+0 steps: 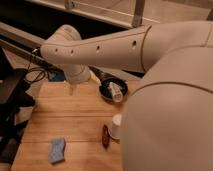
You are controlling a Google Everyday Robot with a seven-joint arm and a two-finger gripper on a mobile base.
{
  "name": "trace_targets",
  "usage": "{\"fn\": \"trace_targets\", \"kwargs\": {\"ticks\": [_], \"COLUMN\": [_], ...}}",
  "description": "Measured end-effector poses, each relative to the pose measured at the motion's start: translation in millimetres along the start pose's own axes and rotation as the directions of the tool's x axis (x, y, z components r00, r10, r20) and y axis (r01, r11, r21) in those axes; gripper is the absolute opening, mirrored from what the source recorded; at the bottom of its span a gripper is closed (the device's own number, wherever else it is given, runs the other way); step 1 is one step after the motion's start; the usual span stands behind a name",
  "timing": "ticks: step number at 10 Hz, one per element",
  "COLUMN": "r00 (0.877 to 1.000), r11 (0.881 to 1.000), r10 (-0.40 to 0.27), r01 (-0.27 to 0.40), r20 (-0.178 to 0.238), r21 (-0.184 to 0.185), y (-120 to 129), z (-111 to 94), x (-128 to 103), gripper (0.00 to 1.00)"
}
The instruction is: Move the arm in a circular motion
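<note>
My claw [73, 90] hangs high above the far left part of the wooden desk [75, 120]; I cannot tell its state. My arm [105, 47] reaches across the top. A blue sponge [57, 150] lies near the front; a white cup [116, 126] stands near the black bowl [107, 90].

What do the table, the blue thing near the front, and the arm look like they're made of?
The table looks like pale wood with plank lines. The blue thing seems to be a soft sponge, matte and wavy-edged. The arm looks like smooth cream plastic, faintly glossy. Its tool hangs over the table's far edge, under the elbow.
</note>
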Motion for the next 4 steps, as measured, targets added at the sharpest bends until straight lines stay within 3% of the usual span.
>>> {"fn": "trace_targets", "kwargs": {"ticks": [4], "r00": [1.000], "r11": [1.000], "r10": [-0.007], "r01": [0.007], "r20": [-0.005], "r21": [0.008], "y": [4.3], "z": [-8.8], "x": [23.2], "gripper": [0.80]}}
